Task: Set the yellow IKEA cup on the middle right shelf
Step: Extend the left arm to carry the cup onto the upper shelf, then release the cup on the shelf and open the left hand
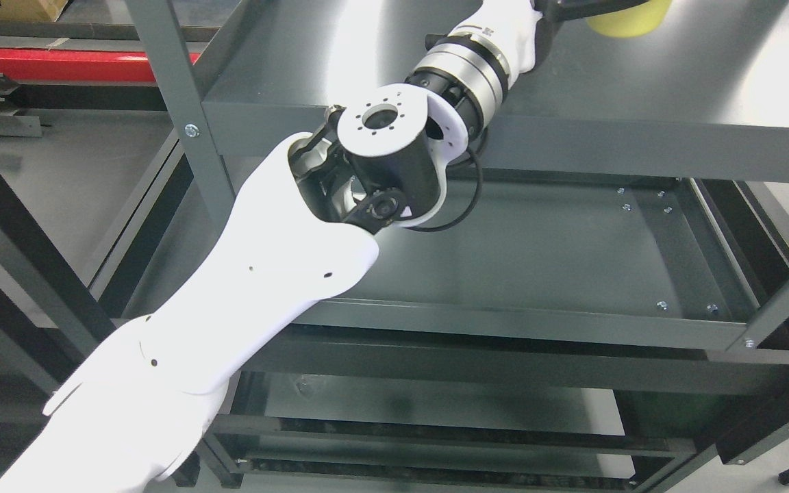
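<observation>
Grey steel shelving [572, 147] fills my head view, seen from above, with a red beam and dark frame members beyond it at the upper left.

Yellow cup [631, 19]: only its lower part shows, cut by the top edge of the picture. What I see is a rounded, pale yellow, matt form with no visible markings; the handle and rim, if any, lie out of frame. It sits over the upper shelf surface [709, 89], toward its right side, and I cannot tell whether it rests on the metal or hangs just above it.

Left hand [576, 7]: a dark sliver at the top edge, just beside the cup. The fingers are hidden beyond the frame, so I cannot tell whether they pinch the cup, are spread, or are pressed together.

Left arm [244, 274]: enters at the lower left, rises across the shelf front, bends at the black-and-white elbow joint [387, 157], and continues through a metal wrist collar [466, 72] to the hand.

Lower shelf tray [559, 253]: bare apart from a few screws.

Progress, as I judge it: the cup is already carried to the right part of the shelf, so transport appears largely done. Left to confirm are a stable set-down, the release, and clearing the arm. The right arm does not show.
</observation>
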You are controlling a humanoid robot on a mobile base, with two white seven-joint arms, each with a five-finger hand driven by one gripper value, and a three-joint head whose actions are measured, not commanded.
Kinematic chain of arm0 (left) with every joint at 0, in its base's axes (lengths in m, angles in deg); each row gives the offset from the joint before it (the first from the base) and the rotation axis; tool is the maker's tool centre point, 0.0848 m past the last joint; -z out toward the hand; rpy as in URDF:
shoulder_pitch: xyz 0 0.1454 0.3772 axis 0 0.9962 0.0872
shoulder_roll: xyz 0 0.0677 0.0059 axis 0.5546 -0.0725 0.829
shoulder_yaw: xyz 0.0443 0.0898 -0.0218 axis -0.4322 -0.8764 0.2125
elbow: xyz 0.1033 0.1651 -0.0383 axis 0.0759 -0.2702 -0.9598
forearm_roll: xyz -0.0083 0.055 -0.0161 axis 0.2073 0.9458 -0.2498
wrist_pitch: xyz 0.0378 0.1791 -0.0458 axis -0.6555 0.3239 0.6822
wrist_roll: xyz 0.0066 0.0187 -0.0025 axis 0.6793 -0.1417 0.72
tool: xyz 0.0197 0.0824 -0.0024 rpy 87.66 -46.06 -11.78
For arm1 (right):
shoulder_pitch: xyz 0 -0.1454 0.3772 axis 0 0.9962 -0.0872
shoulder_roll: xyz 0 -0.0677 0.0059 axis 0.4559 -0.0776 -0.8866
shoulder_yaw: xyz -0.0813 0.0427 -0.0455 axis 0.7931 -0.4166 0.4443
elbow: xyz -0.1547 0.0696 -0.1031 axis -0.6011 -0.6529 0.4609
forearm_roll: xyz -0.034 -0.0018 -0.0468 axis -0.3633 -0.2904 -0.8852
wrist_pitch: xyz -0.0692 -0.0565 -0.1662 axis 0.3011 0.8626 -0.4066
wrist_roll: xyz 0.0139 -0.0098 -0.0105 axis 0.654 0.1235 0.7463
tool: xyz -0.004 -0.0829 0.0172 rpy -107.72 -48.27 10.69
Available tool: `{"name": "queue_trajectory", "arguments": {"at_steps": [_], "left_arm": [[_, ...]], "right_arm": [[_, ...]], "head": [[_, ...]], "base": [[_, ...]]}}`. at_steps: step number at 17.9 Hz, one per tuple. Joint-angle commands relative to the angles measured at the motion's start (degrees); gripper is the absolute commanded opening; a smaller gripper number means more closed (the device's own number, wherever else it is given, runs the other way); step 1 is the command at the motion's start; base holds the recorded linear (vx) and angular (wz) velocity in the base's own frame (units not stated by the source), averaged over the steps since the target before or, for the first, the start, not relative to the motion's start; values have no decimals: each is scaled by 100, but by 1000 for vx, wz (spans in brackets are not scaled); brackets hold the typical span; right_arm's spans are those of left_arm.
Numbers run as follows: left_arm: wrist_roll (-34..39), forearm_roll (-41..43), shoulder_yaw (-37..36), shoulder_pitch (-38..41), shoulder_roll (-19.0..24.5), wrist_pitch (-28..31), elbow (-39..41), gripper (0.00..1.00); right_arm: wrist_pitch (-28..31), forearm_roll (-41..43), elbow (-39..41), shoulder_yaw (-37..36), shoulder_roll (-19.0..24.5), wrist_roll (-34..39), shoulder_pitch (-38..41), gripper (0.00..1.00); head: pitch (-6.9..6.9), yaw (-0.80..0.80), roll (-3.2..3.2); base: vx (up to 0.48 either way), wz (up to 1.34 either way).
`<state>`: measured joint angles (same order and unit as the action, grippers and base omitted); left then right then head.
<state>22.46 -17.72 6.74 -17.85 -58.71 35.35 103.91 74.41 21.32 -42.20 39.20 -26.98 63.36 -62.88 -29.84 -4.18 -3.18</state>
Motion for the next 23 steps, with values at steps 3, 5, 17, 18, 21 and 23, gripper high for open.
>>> {"name": "queue_trajectory", "arguments": {"at_steps": [3,5,17,18,21,23], "left_arm": [[-44,173,110,-98,100,810,-707,44],[-219,199,101,-107,100,845,-707,55],[-624,1165,819,-335,100,986,-489,99],[-624,1174,970,-353,100,986,-331,99],[-668,1175,1173,-405,100,942,100,99],[-668,1166,1313,-406,100,933,346,99]], "right_arm": [[5,141,0,97,-100,3,79,99],[5,141,0,97,-100,3,79,99],[5,141,0,97,-100,3,79,99],[5,141,0,97,-100,3,79,99],[5,141,0,97,-100,3,79,99],[5,141,0,97,-100,3,79,99]], "head": [[0,0,0],[0,0,0],[0,0,0],[0,0,0],[0,0,0],[0,0,0]], "base": [[0,0],[0,0],[0,0],[0,0],[0,0],[0,0]]}}
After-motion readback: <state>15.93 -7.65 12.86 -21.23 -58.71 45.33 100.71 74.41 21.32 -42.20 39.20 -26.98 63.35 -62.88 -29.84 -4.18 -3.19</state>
